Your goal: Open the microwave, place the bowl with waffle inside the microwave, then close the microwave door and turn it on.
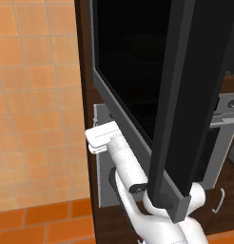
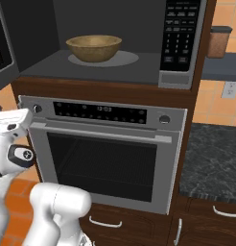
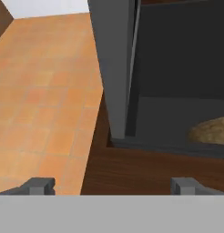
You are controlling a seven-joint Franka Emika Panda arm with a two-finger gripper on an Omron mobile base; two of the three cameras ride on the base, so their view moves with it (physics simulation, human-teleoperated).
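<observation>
Tiled kitchen, one microwave [image 2: 115,43], door [image 1: 138,86] open, one bowl [image 2: 94,47] inside, contents unclear.

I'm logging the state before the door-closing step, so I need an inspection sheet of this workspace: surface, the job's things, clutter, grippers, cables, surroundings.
Surface: dark microwave floor with a round turntable plate.
Job's things: microwave open; microwave door swung out wide; wooden bowl sits on the plate inside; its contents can't be made out.
Clutter: nothing seen.
Grippers: gripper open and empty, fingers spread, low by the door's hinge side.
Cables: nothing seen.
Surroundings: grey oven below the microwave, wood cabinets, dark stone counter, brown canister on the shelf above it, wall outlet, orange tile floor.
</observation>
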